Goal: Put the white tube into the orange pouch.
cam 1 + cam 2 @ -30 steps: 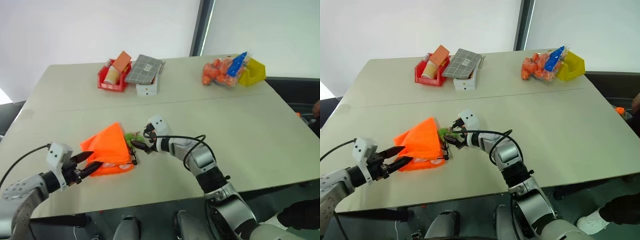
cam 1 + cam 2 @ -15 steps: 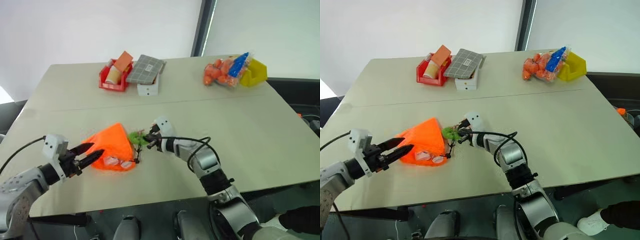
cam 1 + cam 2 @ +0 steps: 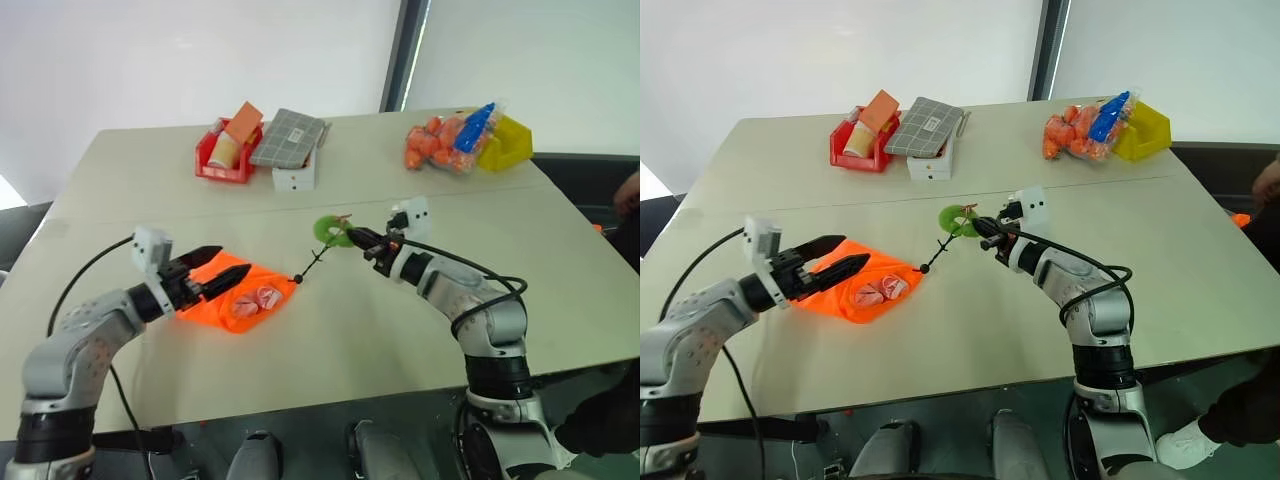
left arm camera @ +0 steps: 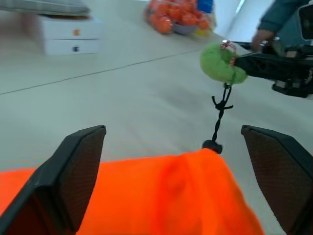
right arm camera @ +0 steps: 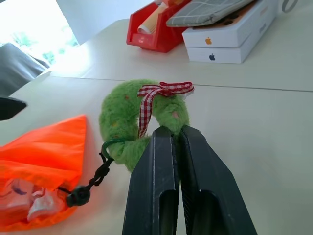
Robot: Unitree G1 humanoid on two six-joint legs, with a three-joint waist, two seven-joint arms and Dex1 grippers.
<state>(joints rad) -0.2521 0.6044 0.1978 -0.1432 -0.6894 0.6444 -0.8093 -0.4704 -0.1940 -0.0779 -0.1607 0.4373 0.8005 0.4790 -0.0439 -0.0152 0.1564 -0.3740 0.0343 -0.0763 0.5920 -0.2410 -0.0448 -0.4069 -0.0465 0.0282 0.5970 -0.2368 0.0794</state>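
Note:
The orange pouch (image 3: 225,305) lies flat on the table near its front left. At its cord end show white shapes with reddish marks (image 3: 256,299); whether they are the white tube I cannot tell. My left gripper (image 3: 235,260) hovers open over the pouch's left part, its fingers (image 4: 73,171) wide apart and holding nothing. From the pouch a thin black cord (image 3: 312,264) runs taut up to the round green tag (image 3: 328,231). My right gripper (image 5: 175,131) is shut on that tag and holds it above the table's middle.
At the back stand a red bin (image 3: 225,162), a white box (image 3: 297,177) with a grey checked case on it, a clear bag of orange balls (image 3: 435,148) with a blue label, and a yellow bin (image 3: 510,140). A person's hand (image 3: 630,190) shows at the right edge.
My right gripper shut on the green tag and pulled it up and to the right, drawing the cord taut. The pouch flattened and slid right. My left gripper opened wide and moved in over it.

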